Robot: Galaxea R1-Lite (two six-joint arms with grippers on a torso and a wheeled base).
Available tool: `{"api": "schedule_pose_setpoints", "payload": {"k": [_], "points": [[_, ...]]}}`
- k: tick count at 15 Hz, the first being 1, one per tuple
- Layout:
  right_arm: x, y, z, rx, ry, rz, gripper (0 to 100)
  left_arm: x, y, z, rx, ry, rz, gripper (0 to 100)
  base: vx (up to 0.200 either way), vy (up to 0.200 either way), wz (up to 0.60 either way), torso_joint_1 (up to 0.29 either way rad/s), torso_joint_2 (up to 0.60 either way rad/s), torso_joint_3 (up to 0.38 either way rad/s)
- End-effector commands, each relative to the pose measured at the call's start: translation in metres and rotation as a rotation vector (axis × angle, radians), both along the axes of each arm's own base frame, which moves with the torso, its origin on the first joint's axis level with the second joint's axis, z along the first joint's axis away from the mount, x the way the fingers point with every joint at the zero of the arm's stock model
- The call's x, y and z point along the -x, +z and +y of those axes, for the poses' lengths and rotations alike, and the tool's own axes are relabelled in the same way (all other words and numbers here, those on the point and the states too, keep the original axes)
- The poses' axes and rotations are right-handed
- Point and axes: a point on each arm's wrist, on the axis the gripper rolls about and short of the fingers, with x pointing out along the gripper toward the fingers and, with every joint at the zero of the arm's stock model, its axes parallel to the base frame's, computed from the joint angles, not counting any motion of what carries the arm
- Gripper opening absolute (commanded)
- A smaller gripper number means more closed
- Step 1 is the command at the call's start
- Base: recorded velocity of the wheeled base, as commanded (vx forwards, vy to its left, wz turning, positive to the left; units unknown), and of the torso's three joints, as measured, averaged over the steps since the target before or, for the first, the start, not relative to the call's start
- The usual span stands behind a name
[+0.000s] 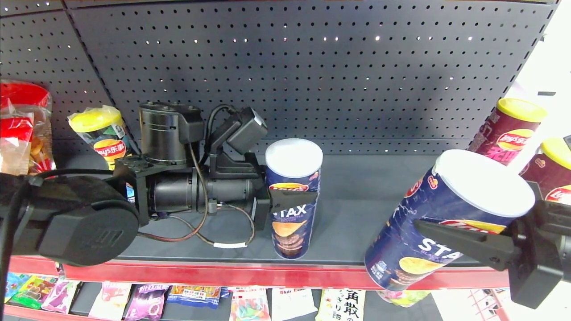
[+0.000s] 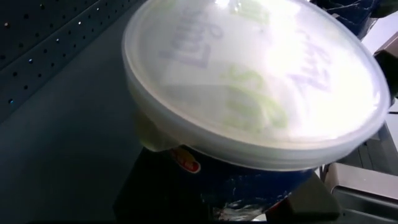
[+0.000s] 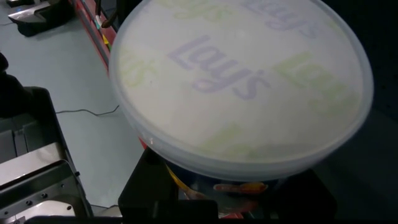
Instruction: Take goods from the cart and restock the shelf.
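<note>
While the tilted can (image 1: 415,249) is clamped by the right end effector (image 1: 450,223) at 4 o'clock | upright can (image 1: 292,232) is gripped by left end effector (image 1: 290,198) | risk: could be toppled if clipped.

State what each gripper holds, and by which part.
Left gripper: upright blue can, upper body below the lid. Right gripper: tilted blue can, upper body.

Two blue cans (image 1: 292,236) (image 1: 401,254) (both white-lidded), two maroon cans (image 1: 508,133) (image 1: 551,178), one wrapped yellow-lidded can (image 1: 105,138)
</note>
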Motion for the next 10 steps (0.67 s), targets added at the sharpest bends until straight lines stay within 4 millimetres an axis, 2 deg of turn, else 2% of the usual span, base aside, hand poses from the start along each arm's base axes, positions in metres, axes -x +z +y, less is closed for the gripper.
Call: {"api": "schedule_pose_setpoints", "payload": {"k": [1,2,6,10], "points": [[0.0,0.0,0.0,-0.001,0.001,-0.003,0,0.002,-0.001,-0.001,-0.002,-0.002,0.002,0,0.0,0.0,0.0,0.0,0.0,0.0],[0.0,0.0,0.0,-0.001,0.001,-0.002,0,0.003,-0.003,0.0,-0.008,0.0,0.009,100,0.0,0.0,0.0,0.0,0.0,0.0],[-0.002,0.002,0.002,-0.002,0.0,-0.004,0,0.008,-0.005,0.005,-0.013,0.009,0.019,100,0.0,0.0,0.0,0.0,0.0,0.0],[-0.015,0.013,0.01,-0.011,-0.005,-0.018,0,0.015,-0.007,0.011,-0.025,0.031,0.029,100,0.0,0.0,0.0,0.0,0.0,0.0]]}}
